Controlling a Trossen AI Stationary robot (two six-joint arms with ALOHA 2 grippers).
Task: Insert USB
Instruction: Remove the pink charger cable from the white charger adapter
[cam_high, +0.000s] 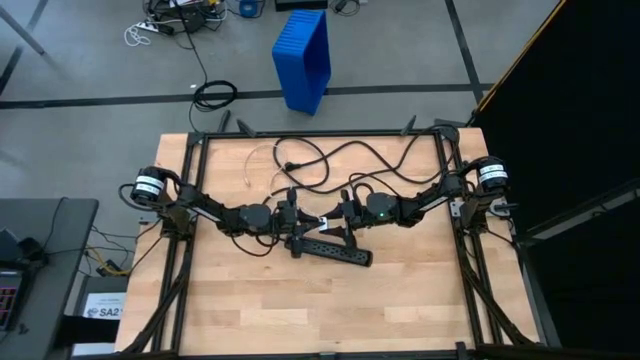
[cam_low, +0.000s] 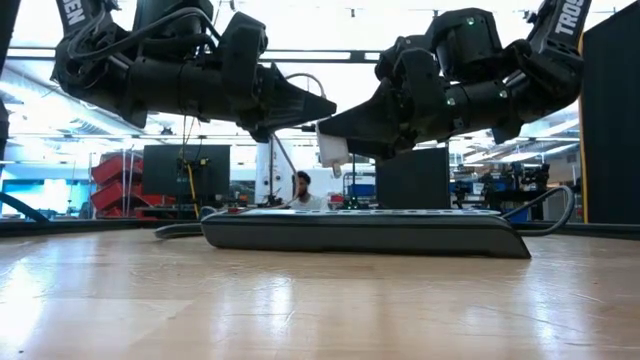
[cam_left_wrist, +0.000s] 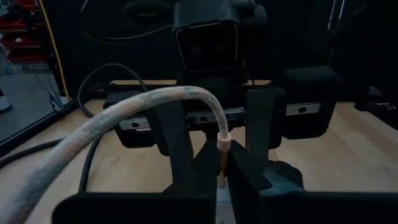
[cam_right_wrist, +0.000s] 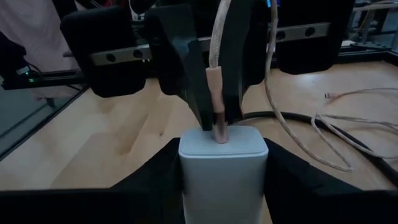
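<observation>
We see the two arms meeting at the middle of the table (cam_high: 250, 320), just above a black power strip (cam_high: 328, 248) that lies slanting across the center of the high view.

The left gripper (cam_high: 300, 217) is clenched on the USB (cam_left_wrist: 222, 155): in the left wrist view its two dark fingers (cam_left_wrist: 180, 149) pinch the pinkish sleeve at the end of the pale braided cable, which arches in from the lower left of that frame and drops straight down between them. In the high view the rest of that thin cable loops faintly across the wood in the upper left part of the table, beside the thick black cord (cam_high: 330, 160) that curls along the top.

The right gripper (cam_high: 338, 222) is closed around a white charger block (cam_right_wrist: 222, 168), which fills the lower center of the right wrist view, with dark fingers (cam_right_wrist: 292, 180) pressing on both its sides. The USB plug meets the top face of the block, held there by the left claw directly opposite; we cannot tell how deep it sits in the port.

In the low view the block (cam_low: 332, 150) shows as a small white shape in the upper center, hanging clear of the power strip below, with the two claws' tips touching just above it. A person (cam_low: 300, 188) is visible far behind in the room.

In the high view a blue bin (cam_high: 304, 58) stands on the floor beyond the top edge of the table.
</observation>
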